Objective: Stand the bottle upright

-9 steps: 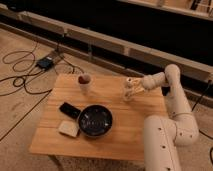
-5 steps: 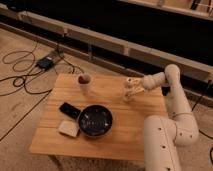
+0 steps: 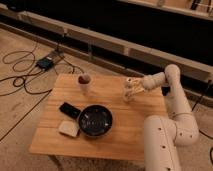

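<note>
**Operator:** Report the bench (image 3: 125, 137) contents, nearest item first.

**Technician:** Nearest is the robot's white arm (image 3: 162, 142), rising at the bench's right front corner. Left of it, near the front edge, lies a pale block (image 3: 69, 129). A dark round pan (image 3: 95, 121) sits just beside the block. A flat black slab (image 3: 69, 110) lies behind the block, close to the pan's left rim.

**Operator:** Locate the bottle.

**Technician:** The bottle (image 3: 128, 94) is on the right half of the bench, toward the far edge, at the hand (image 3: 130, 88). The arm bends back over the right edge to reach it.

**Operator:** Appearance?

**Technician:** Small and slim, with a pale, clear-looking body and a whitish top. It blends with the hand's light parts, so its outline is hard to separate.

**Operator:** Orientation?

**Technician:** The long axis appears roughly vertical, with the top upward and the base at the bench surface. Any slight tilt cannot be resolved.

**Operator:** Hand state?

**Technician:** Cannot tell. The hand is at the bottle, but whether it grips the bottle is not visible.

**Operator:** Items farther back?

**Technician:** A whitish cup (image 3: 84, 85) with a dark red top stands upright near the far edge, well left of the bottle. Beyond the bench, black cables (image 3: 20, 75) run across the floor to a small blue box (image 3: 45, 63).
</note>
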`<action>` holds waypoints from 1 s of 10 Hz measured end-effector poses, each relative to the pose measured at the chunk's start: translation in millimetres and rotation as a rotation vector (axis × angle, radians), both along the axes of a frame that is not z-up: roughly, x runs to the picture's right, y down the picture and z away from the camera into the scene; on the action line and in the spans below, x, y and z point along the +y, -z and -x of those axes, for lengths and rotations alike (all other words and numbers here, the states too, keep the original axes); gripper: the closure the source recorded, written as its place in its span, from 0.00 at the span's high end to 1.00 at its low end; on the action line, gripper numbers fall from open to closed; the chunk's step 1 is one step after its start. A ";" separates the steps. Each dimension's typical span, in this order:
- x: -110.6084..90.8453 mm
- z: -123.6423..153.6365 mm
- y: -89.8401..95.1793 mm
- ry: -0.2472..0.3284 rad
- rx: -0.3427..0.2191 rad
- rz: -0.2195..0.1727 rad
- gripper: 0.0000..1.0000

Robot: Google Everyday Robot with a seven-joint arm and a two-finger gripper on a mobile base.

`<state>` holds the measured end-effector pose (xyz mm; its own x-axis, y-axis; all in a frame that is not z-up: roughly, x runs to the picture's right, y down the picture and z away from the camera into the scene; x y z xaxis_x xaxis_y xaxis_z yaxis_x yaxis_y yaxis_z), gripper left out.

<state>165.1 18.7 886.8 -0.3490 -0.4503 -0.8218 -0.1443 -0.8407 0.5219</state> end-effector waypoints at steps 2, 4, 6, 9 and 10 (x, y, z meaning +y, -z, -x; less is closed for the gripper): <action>0.7 -0.3 -0.2 0.000 0.000 0.001 0.00; 0.5 -0.4 -0.1 0.000 0.000 0.001 0.00; 0.4 -0.4 0.0 0.000 0.000 0.001 0.00; 0.4 -0.2 -0.1 0.000 0.000 0.001 0.11; 0.3 -0.2 -0.1 0.000 0.000 0.001 0.22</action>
<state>165.3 19.0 886.9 -0.3489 -0.4511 -0.8215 -0.1442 -0.8402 0.5227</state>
